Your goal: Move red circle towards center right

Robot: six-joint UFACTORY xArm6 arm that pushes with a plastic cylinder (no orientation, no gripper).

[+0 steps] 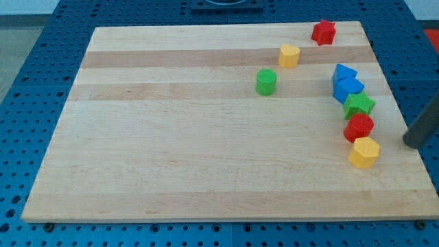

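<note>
Sitting near the board's right edge, the red circle (pixel 359 127) is showing as a squat round block with no long axis or heading I can make out; it is wedged in a curved line, touching the green star (pixel 359 105) above and the yellow hexagon (pixel 364 151) below. Two blue blocks (pixel 346 82) are overlapping, shapes unclear. My tip (pixel 410 143) is resting just right of the red circle, apart from it; the rod is running out of the view's right side, and, being a bare rod, is gripping nothing. The wooden board (pixel 171 137) is lying on a blue perforated table (pixel 27 103).
</note>
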